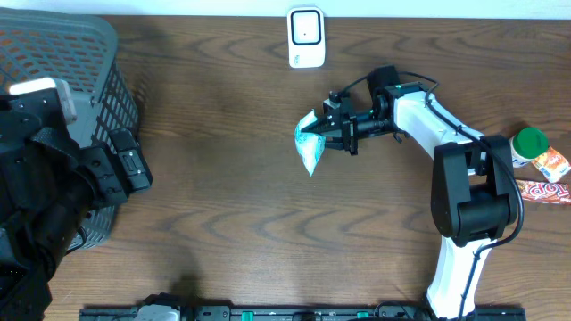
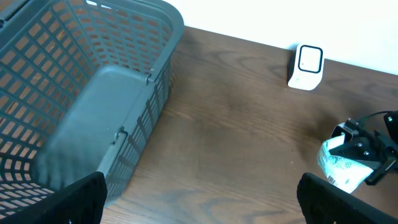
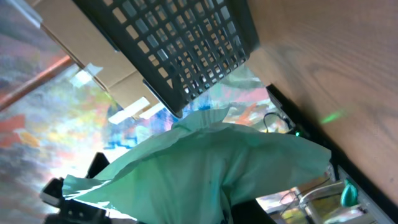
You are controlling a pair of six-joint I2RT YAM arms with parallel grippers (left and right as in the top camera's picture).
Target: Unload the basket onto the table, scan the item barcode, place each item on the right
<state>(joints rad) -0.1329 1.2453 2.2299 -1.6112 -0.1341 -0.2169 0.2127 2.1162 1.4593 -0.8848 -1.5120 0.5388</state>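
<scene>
A pale green and white packet (image 1: 310, 148), the item, hangs above the middle of the table with my right gripper (image 1: 328, 132) shut on its upper end. The packet (image 2: 341, 165) shows dark print on its white face in the left wrist view. It fills the right wrist view as green film (image 3: 211, 168) and hides the fingers there. The white scanner (image 1: 305, 37) stands at the table's far edge, beyond the packet and apart from it. My left gripper (image 2: 208, 208) is wide open with nothing between its fingers, beside the basket at the left.
A grey mesh basket (image 1: 98, 53) stands at the far left, under the left arm. At the right edge lie a green-capped bottle (image 1: 530, 143), an orange packet (image 1: 554, 163) and a red candy bar (image 1: 542, 190).
</scene>
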